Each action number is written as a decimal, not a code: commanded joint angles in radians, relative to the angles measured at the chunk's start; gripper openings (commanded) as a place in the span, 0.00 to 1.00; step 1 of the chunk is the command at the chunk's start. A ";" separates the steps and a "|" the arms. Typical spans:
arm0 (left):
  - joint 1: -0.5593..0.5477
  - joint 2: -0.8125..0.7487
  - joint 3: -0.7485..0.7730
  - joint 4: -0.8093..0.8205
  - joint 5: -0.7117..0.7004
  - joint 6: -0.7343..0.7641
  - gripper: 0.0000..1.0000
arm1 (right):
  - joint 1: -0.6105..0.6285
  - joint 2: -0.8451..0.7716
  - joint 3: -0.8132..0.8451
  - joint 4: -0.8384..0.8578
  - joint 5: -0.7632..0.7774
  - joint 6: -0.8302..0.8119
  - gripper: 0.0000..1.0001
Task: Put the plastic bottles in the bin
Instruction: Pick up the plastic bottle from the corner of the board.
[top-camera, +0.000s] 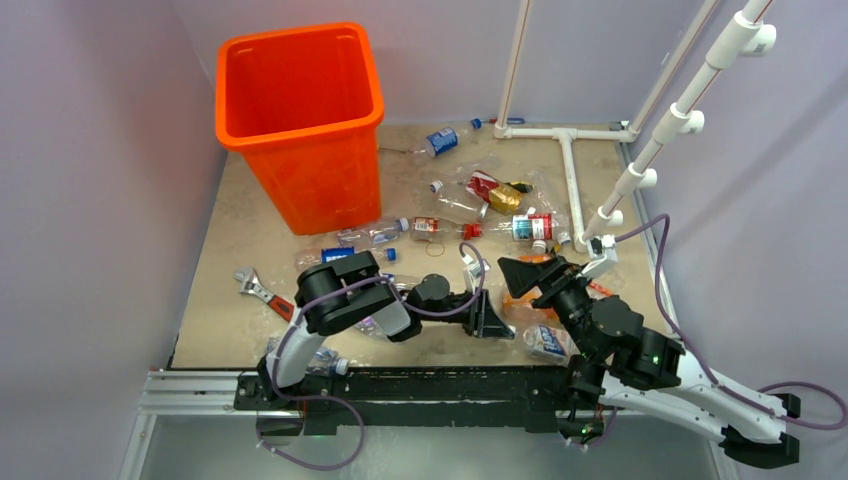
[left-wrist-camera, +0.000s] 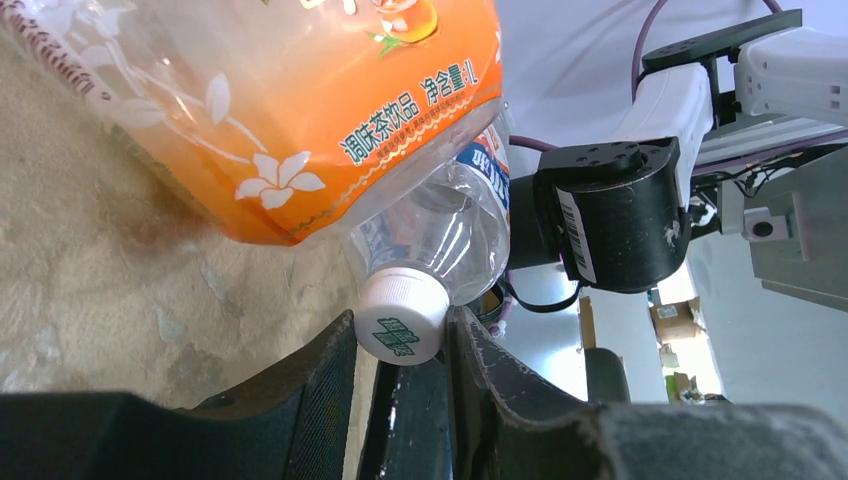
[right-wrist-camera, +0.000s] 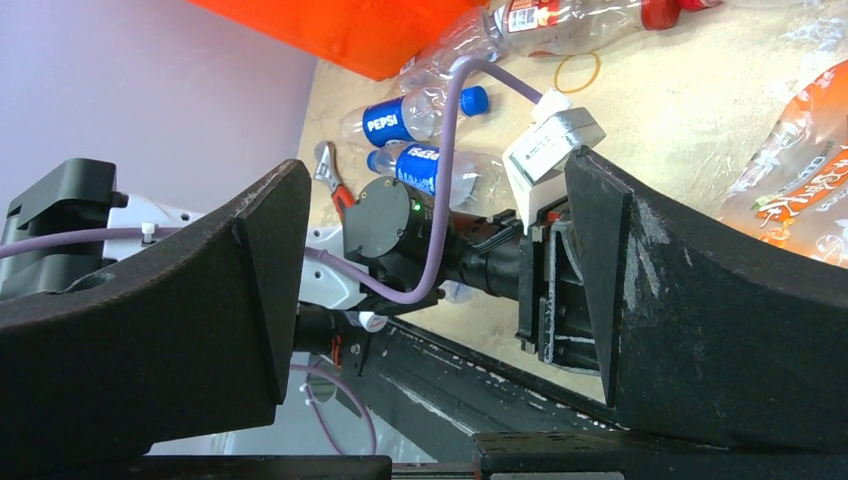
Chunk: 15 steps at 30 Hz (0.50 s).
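The left gripper (left-wrist-camera: 402, 350) is clenched on the white cap (left-wrist-camera: 403, 318) of a clear bottle (left-wrist-camera: 445, 225), with one finger pressed to each side of the cap. The bottle's body runs straight out ahead of the fingertips, over the table (left-wrist-camera: 120, 260). The orange bottle (left-wrist-camera: 300, 100) lies just beyond the jaws and overlaps the clear one in the wrist view. The right gripper (right-wrist-camera: 435, 230) is released, its jaws spread wide with nothing between them. It hangs close by the left gripper's tip, and the orange bottle shows past one of its fingers. The bin (top-camera: 320, 185) stands upright well beyond the left gripper, off to its far left. More bottles (top-camera: 520, 228) lie scattered ahead of both grippers. Two Pepsi bottles (right-wrist-camera: 400, 115) lie beside the left arm, and a wrench (top-camera: 262, 290) lies to that arm's left.
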 joint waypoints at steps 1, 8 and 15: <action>0.000 -0.093 -0.048 0.032 -0.021 0.041 0.05 | 0.001 -0.012 0.007 0.008 -0.005 -0.020 0.92; 0.024 -0.386 -0.153 -0.205 -0.102 0.183 0.00 | 0.001 0.014 0.021 0.097 -0.106 -0.141 0.93; 0.024 -0.806 -0.048 -0.909 -0.338 0.483 0.00 | 0.001 0.108 0.093 0.179 -0.252 -0.309 0.93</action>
